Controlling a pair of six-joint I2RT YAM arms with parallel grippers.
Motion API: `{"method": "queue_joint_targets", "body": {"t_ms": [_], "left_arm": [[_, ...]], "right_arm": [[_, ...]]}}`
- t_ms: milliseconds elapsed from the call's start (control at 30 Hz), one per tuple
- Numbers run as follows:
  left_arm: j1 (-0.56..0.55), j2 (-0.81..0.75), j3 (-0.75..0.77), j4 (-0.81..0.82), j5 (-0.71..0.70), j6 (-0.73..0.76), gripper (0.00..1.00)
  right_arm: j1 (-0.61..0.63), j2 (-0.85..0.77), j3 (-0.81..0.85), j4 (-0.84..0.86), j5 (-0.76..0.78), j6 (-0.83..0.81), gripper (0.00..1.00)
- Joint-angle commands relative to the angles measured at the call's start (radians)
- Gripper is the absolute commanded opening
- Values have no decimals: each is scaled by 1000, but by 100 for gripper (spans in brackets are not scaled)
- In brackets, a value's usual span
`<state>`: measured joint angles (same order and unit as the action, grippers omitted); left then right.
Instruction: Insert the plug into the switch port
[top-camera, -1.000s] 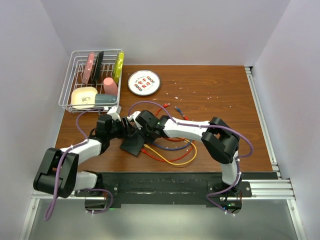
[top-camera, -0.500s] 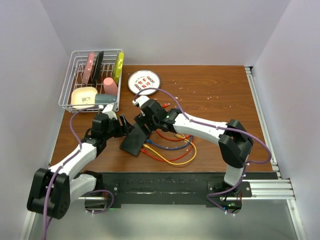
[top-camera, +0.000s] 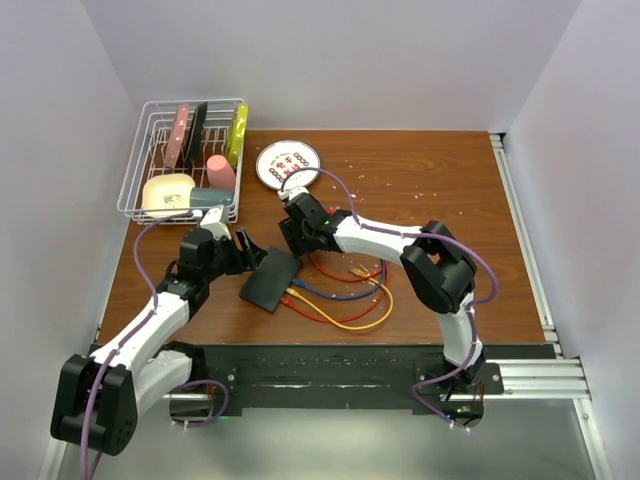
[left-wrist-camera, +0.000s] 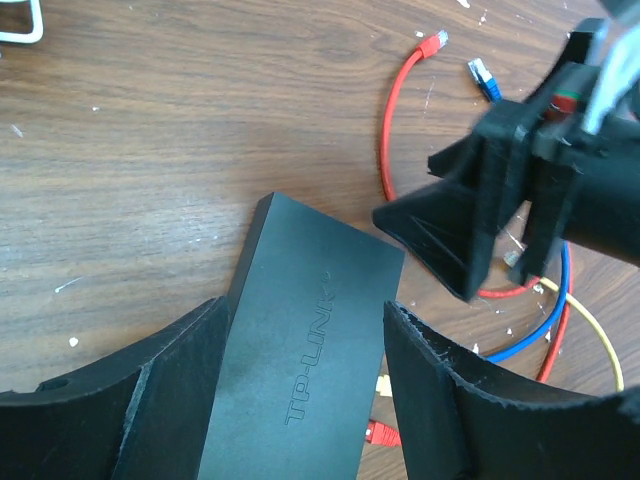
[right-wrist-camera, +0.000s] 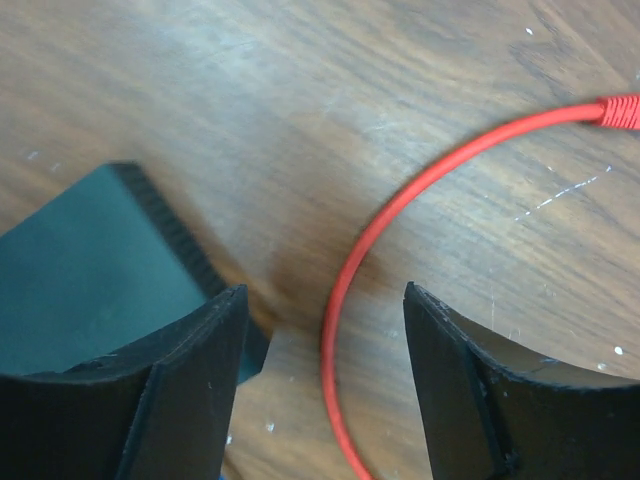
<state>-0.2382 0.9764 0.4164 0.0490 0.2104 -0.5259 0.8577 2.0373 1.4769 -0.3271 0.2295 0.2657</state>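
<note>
Left pincer (left-wrist-camera: 305, 308): jaws spread, held above the table at the edge of the black TP-Link switch (left-wrist-camera: 300, 370). Both fingers are up higher than the switch. The switch lies flat on the wooden table (left-wrist-camera: 150, 150).

A red plug (left-wrist-camera: 435, 40) lies ahead, apart from the switch.

Right pincer (right-wrist-camera: 325, 292): open, holding nothing. A switch corner runs beneath one finger, and the red cable (right-wrist-camera: 395, 205) passes between the fingers.

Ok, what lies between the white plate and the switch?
The right claw, open, hangs there with its wrist, just past the far end of the switch and below the plate. The top view shows it.
</note>
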Motion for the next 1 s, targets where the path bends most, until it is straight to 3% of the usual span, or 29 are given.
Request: {"method": "queue_joint_targets", "body": {"t_ms": [0, 300, 567, 767, 800, 833, 967], "left_arm": [[0, 8, -13, 43, 30, 21, 68], [0, 19, -24, 66, 32, 20, 68], [0, 16, -25, 66, 27, 23, 68], [0, 10, -24, 61, 27, 26, 68], [0, 8, -22, 58, 26, 26, 68], [0, 7, -24, 55, 24, 26, 68], [0, -2, -25, 52, 21, 26, 68]], "right_arm": [[-78, -16, 34, 98, -2, 105, 66], [-160, 61, 42, 177, -42, 205, 66], [-167, 164, 95, 172, -44, 236, 59], [-169, 215, 148, 137, -38, 208, 26], [-167, 225, 152, 123, -38, 192, 8], [-167, 227, 161, 116, -35, 182, 0], [-167, 195, 146, 105, -24, 127, 0]]}}
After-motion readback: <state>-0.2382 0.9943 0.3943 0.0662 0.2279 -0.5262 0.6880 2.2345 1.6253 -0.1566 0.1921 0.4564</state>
